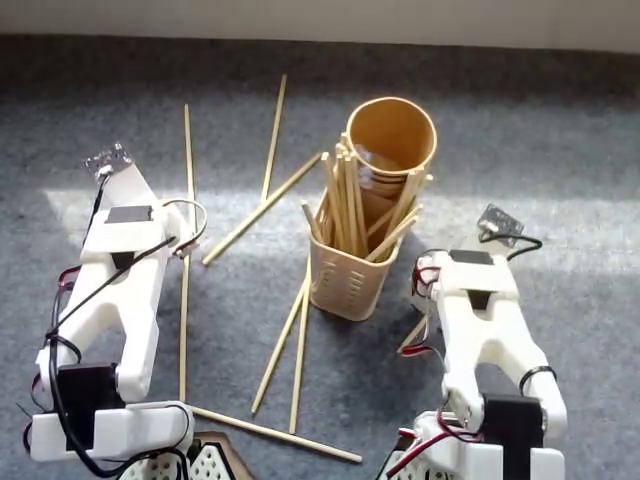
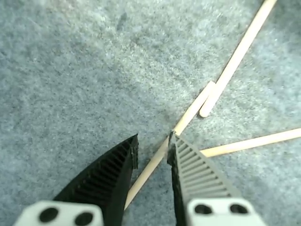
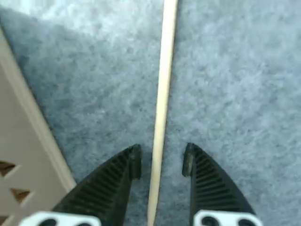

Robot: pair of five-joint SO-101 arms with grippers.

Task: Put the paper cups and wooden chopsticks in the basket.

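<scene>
Loose chopstick: nearest item, flat on the grey carpeted counter between the arm bases.

Left hand: fingers apart, straddling a second chopstick that lies on the counter. Two more sticks lie just beyond.

Right hand: fingers apart, either side of a third chopstick, just beside the basket.

Basket: upright between the arms, holding a chopstick bundle and, at its far end, a paper cup.

Paired sticks: far ends at the basket's near corner.

Far sticks: three, spread on the counter.
</scene>
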